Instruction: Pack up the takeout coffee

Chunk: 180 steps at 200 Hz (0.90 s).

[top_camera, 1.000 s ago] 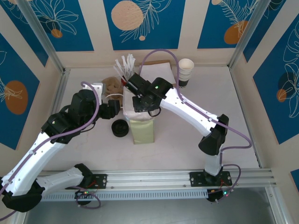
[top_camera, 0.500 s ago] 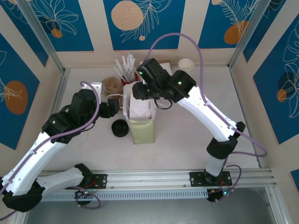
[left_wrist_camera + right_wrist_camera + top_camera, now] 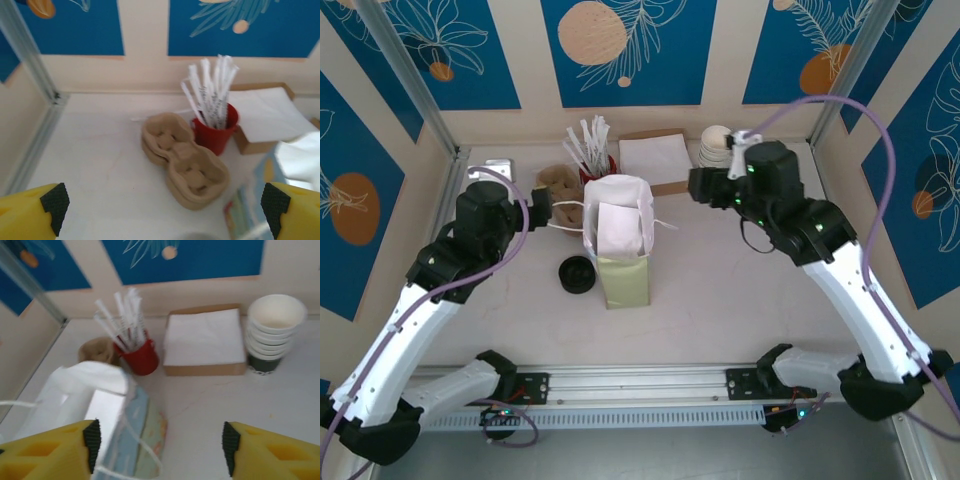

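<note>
Left of the paper bag (image 3: pixel 625 282), seen from above, my left claw (image 3: pixel 542 208) hangs just beside the bag's top edge. My right claw (image 3: pixel 698 187) is out to the bag's right, well apart from it. The bag stands upright with its mouth open and its string handles trailing to both sides. I judge the takeout coffee to be down inside it, hidden by the walls and by a white sheet at the mouth. A loose black lid (image 3: pixel 577 273) lies near the bag's left foot.

From my left wrist, the left claw (image 3: pixel 165 202) is spread wide with nothing between its fingers (image 3: pixel 52 205). A corner of the bag (image 3: pixel 255 200) shows just inside my right finger, with the pulp carrier (image 3: pixel 182 165) beyond the bag.

From my right wrist, the right claw (image 3: pixel 161 446) is also wide and empty. The bag (image 3: pixel 80 400) is just under my left finger, one handle loop close by.

I read this step as letting go and clearing off. To do it well I would draw each claw up and outward from the bag, keeping the open fingers off those loops. The bag looks tall and light, so a snag could tip it and the coffee with it.
</note>
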{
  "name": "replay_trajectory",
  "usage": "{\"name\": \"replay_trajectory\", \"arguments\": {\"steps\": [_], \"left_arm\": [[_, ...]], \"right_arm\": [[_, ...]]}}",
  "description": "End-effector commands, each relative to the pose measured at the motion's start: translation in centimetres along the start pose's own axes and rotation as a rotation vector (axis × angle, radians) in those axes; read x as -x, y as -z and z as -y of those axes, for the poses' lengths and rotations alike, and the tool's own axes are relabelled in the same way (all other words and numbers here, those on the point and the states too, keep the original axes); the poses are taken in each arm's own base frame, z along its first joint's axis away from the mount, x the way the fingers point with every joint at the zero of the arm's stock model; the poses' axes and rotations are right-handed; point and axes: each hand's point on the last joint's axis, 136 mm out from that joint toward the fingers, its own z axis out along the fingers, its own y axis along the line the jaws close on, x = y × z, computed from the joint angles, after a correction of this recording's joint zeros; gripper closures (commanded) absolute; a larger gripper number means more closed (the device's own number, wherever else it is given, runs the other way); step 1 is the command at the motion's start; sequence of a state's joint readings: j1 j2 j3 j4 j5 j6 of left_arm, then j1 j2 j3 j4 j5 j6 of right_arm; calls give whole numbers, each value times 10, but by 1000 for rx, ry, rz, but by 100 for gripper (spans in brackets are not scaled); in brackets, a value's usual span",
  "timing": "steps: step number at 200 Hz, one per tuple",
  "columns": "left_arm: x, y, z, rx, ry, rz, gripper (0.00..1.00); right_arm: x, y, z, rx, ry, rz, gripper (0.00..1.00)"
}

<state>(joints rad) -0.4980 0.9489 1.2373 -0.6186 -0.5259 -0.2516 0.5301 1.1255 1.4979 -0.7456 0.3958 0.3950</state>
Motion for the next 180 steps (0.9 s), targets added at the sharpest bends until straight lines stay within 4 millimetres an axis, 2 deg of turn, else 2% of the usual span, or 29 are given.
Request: {"name": "replay_trajectory", "arguments": {"steps": [1,12,27,53,82,106,132,151,180], "left_arm": [[8,-5,-28,109,-29,82,0],[0,-10,-40,153,-20,97,0],[-14,-16,-61,226,27,112,0],[-48,-31,-90,307,91,128,0],[-87,-69,-88,277,-18,132,0],[-120,-95,-100,326,-11,67,0],[-151,-123,-99,280,-34,33,0],[-174,-137,-103,257,3,-10,0],[-188,-150,-106,224,29,-4,0]], "right_arm": [[4,-4,25,-3,-46,72,23],[-3,-5,53,-103,-86,94,11],[-16,-12,81,-176,-96,118,0],[-45,-32,120,-250,-125,133,1],[-82,-68,155,-315,-80,122,1],[-115,-98,194,-498,3,65,1],[-135,-128,207,-493,40,112,1],[-159,-150,210,-438,83,76,1],[-172,-171,218,-447,151,62,0]]}}
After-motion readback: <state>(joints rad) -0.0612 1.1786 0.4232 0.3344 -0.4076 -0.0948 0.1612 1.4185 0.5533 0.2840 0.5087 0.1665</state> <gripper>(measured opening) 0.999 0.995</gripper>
